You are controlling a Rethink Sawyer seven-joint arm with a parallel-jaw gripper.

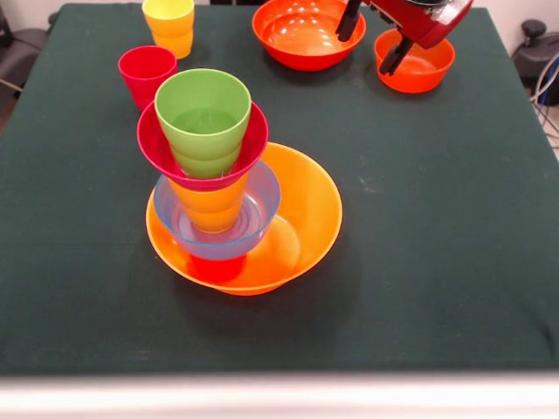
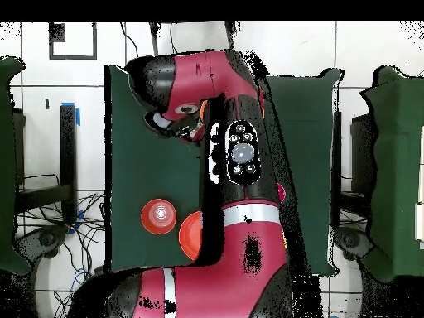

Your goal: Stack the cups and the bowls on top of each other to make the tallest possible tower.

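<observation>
My gripper [image 1: 374, 39] hangs open and empty between the red-orange bowl [image 1: 301, 33] and small bowl [image 1: 421, 68]; I should pinch one rim squarely, lift straight.

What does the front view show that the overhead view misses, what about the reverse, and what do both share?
Front only: the tower, topped by a green cup; a crimson cup; a yellow cup. Overhead only: the arm's whole length, cables on the floor. Both: the open pincer, the large red-orange bowl and the smaller orange-red bowl.
</observation>
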